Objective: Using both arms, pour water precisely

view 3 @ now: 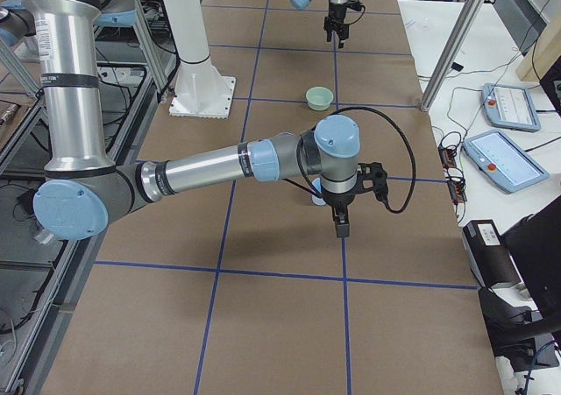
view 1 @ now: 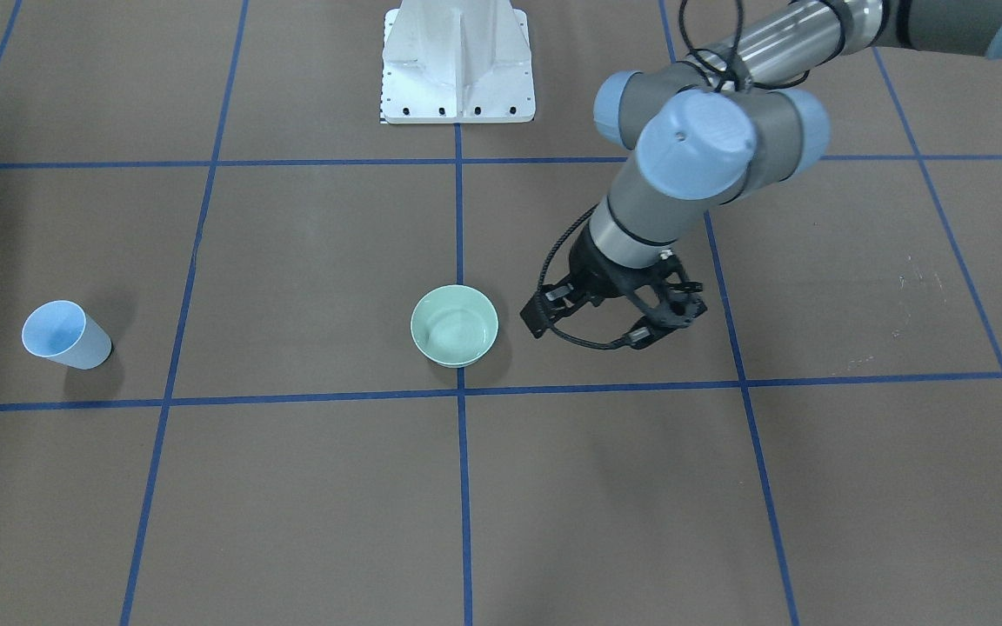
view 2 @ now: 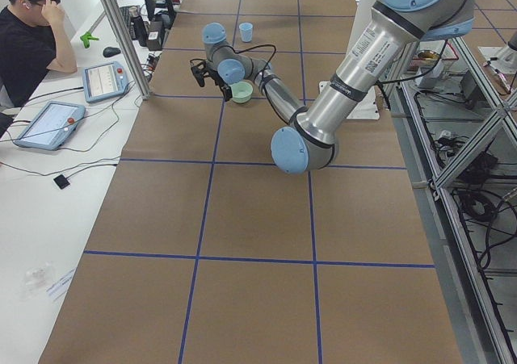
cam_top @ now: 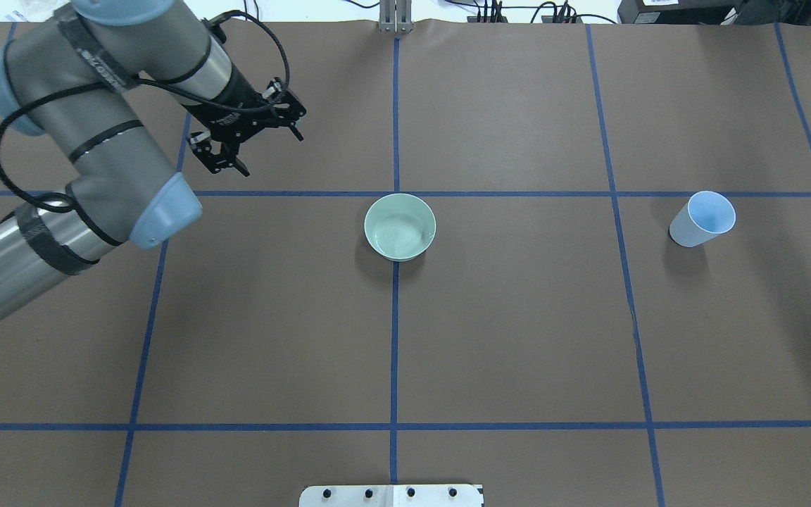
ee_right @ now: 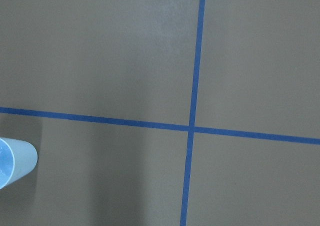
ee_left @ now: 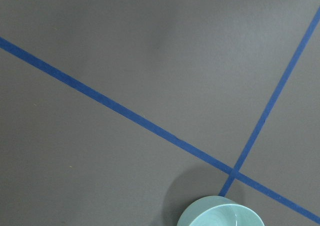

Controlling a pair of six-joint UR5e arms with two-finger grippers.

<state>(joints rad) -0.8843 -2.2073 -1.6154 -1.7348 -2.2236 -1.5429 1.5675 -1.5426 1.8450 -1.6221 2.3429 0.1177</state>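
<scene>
Left fingers (view 1: 539,316) spread above brown, blue-taped table (view 1: 310,261).

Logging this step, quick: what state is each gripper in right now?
Left gripper: open, holding nothing.
Right gripper: open, holding nothing.

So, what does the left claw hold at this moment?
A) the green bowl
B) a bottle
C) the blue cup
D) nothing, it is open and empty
D: the left claw has its fingers spread with nothing between them. It is apart from the green bowl, and the blue cup stands far away on the other side.
</scene>
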